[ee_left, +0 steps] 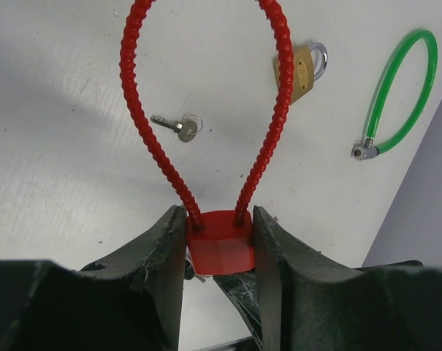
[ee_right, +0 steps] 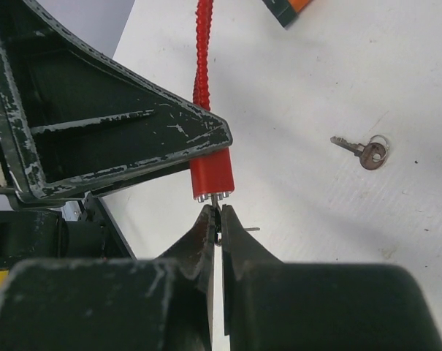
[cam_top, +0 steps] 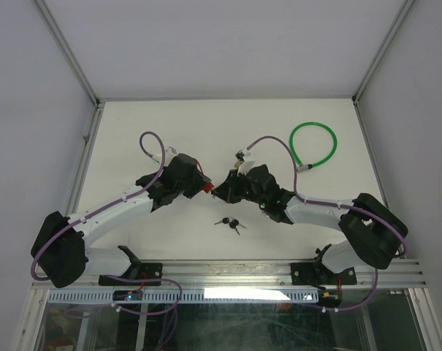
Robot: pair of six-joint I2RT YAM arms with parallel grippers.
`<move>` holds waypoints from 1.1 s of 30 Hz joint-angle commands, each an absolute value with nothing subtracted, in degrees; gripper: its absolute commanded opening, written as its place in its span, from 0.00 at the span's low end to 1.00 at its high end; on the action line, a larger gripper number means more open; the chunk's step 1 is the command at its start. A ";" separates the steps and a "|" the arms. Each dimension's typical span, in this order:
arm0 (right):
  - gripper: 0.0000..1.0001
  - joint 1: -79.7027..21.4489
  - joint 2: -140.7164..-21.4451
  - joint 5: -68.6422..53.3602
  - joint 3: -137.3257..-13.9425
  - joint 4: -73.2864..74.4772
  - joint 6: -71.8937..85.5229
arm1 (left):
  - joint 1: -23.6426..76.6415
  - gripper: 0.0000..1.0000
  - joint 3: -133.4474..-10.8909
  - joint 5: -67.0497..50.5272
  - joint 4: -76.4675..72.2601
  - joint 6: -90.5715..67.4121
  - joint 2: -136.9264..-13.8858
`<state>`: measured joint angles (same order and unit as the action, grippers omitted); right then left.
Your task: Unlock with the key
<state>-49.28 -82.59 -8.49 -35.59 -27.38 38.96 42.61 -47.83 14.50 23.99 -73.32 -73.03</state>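
Note:
A red cable lock, with a ribbed red loop and a blocky body (ee_left: 219,245), hangs in the air, and my left gripper (ee_left: 218,219) is shut on the sides of its body. In the right wrist view the body (ee_right: 212,174) points its underside at my right gripper (ee_right: 218,213). That gripper is shut on a small metal key (ee_right: 218,200) whose blade reaches the lock's bottom face. How deep the blade sits I cannot tell. From above, both grippers meet at the table's middle around the red lock (cam_top: 206,189).
A brass padlock (ee_left: 302,72) and a loose silver key (ee_left: 178,127) lie on the white table beyond the loop. A green cable lock (cam_top: 313,146) lies at the back right. Three dark-headed keys (cam_top: 230,223) lie near the front.

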 commanded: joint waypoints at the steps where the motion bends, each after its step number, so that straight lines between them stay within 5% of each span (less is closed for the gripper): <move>1: 0.00 -48.65 -82.40 -7.87 -41.04 -39.62 37.83 | 45.46 0.00 -48.00 8.66 23.54 -72.99 -72.36; 8: 0.00 -47.24 -85.22 -3.32 -38.89 -47.17 40.48 | 46.69 0.00 -46.74 6.07 18.61 -73.49 -70.70; 33: 0.00 -38.02 -93.24 -30.20 -35.51 -67.49 79.81 | 46.95 0.00 -23.51 3.91 -23.65 -63.60 -49.00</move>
<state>-39.07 -91.48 -31.24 -34.00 -54.70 69.49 43.27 -25.04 16.27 -11.88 -66.59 -52.58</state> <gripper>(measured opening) 0.016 0.365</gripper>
